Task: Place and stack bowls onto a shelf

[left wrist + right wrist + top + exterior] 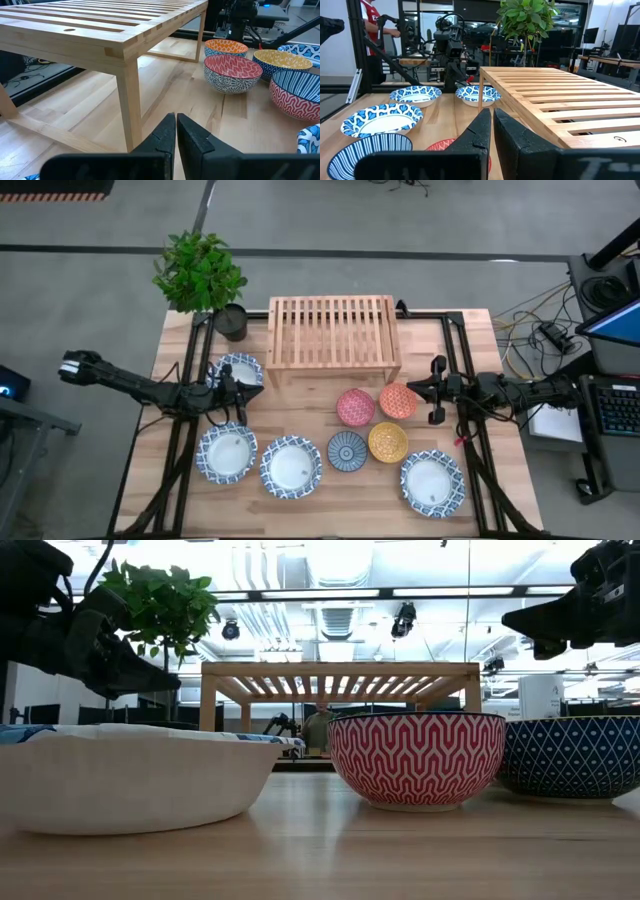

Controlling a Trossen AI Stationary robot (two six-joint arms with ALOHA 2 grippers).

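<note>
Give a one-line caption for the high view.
Eight bowls on the table before an empty shelf; left gripper and right gripper shut.

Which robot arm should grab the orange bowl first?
The right one, probably. Its pincer hovers shut just beside the orange bowl, while the left pincer is across the table by a blue-rimmed bowl. The shelf holds nothing yet.

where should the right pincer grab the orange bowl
Take the orange bowl by its rim, on the side facing the right pincer, coming down from above with one finger inside and one outside. It sits upright and open-topped; the pink bowl crowds its far side and the yellow bowl its near side, so the right edge looks freest.
</note>
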